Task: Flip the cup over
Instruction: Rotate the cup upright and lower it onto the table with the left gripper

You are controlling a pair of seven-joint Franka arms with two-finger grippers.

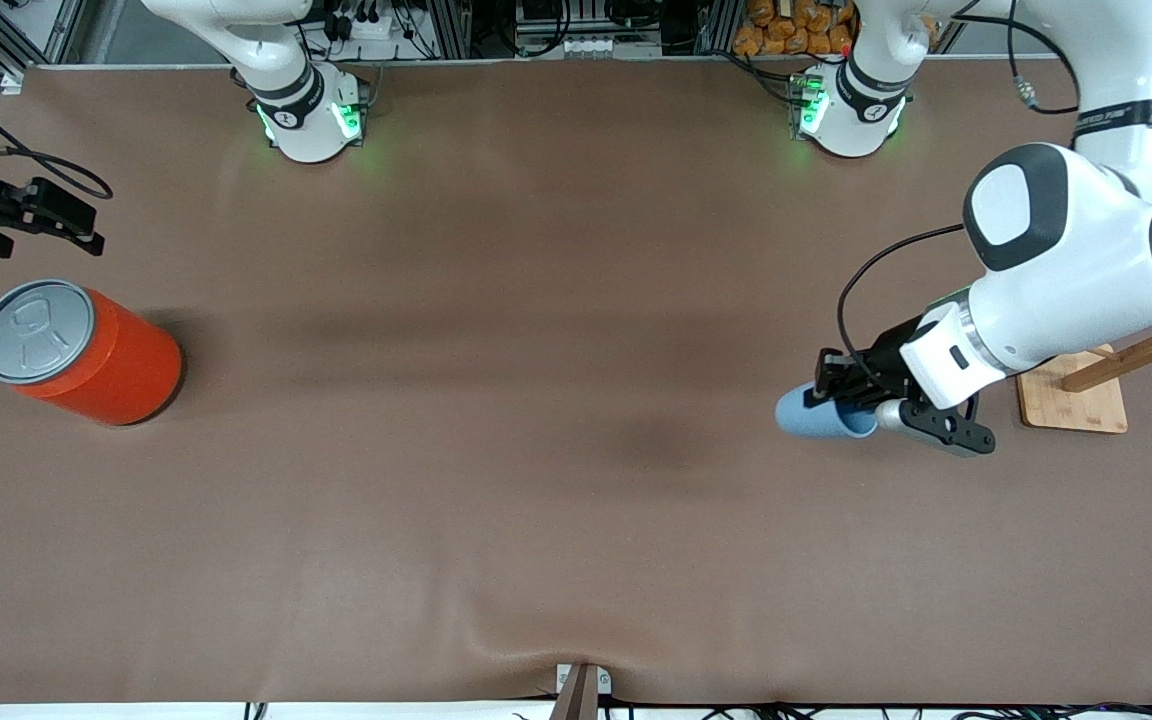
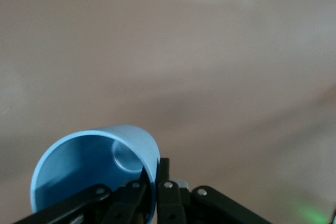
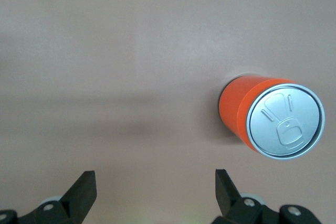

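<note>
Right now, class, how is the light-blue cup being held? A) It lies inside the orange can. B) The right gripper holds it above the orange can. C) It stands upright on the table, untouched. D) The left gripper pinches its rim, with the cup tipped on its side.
D: the left gripper is shut on the cup, one of its fingers inside the rim, the cup's mouth turned sideways.

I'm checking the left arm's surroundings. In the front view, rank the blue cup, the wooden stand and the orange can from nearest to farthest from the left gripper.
1. Blue cup: pinched in the left gripper.
2. Wooden stand: beside it, at the left arm's end.
3. Orange can: at the right arm's end.
</note>
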